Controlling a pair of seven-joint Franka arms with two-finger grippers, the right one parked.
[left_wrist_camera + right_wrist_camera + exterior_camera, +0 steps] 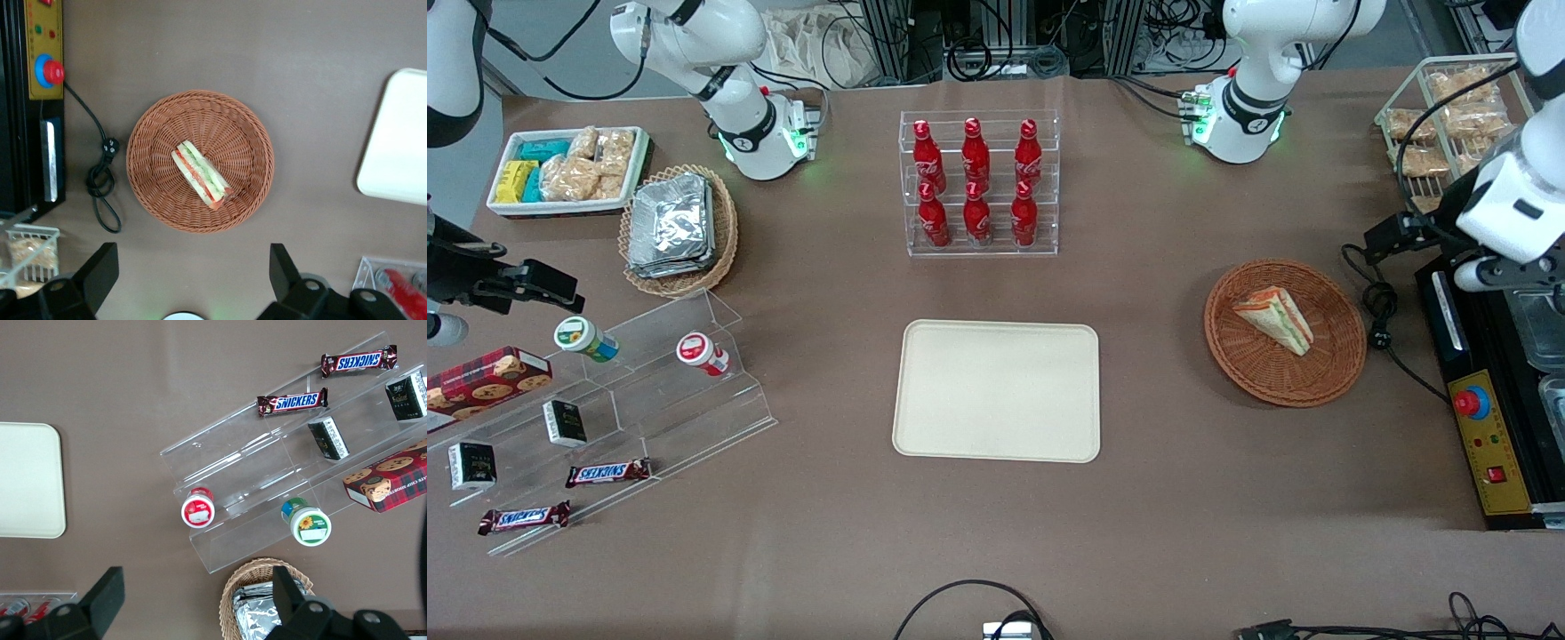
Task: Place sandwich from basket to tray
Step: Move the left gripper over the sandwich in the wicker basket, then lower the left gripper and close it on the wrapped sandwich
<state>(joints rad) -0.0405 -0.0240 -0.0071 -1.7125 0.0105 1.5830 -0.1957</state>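
**Sandwich waits in the basket; the pickup comes first**

Sandwich (1274, 318) lies inside the round reddish-brown basket (1343, 360), at the right of centre in the front view, resting on its side so the white bread and the orange and green layers face upward. Nothing else shares the basket with it. The cream tray (996, 391) sits at the middle of that frame, bare, well apart from the basket with open brown table (1156, 498) between them.

From the wrist camera, the gripper (193, 283) hangs high above the basket (153, 127) with its two black fingers (100, 270) spread wide and holding nothing; the sandwich (201, 173) is roughly centred between them.

My judgement is that the reach has not yet begun in earnest. To do it well, the arm should descend straight over the wedge and turn the wrist so the fingers close across the two bread faces rather than along the long edge, since the soft bread will squash and the layers may slide apart. A light squeeze near the thick middle seems safest. Clearing the basket's raised rim before travelling toward the tray (400, 140) matters too.
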